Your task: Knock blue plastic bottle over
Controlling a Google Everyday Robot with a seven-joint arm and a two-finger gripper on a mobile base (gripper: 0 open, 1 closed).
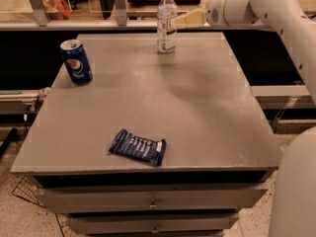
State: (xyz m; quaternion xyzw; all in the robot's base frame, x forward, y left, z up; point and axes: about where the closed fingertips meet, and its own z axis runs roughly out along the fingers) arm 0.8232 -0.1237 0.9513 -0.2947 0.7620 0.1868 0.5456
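The blue plastic bottle (167,20) is a slim clear bottle with a white cap and a white label with blue print. It stands upright near the far edge of the grey table (197,107). My gripper (183,19) reaches in from the right on the white arm (266,4). Its tan fingers (191,19) point left, level with the bottle's label and just to its right. I cannot tell if they touch the bottle.
A blue Pepsi can (76,61) stands at the table's far left. A flat dark-blue snack wrapper (138,146) lies near the front edge. Drawers sit below the tabletop. A rail and glass panel run behind the table.
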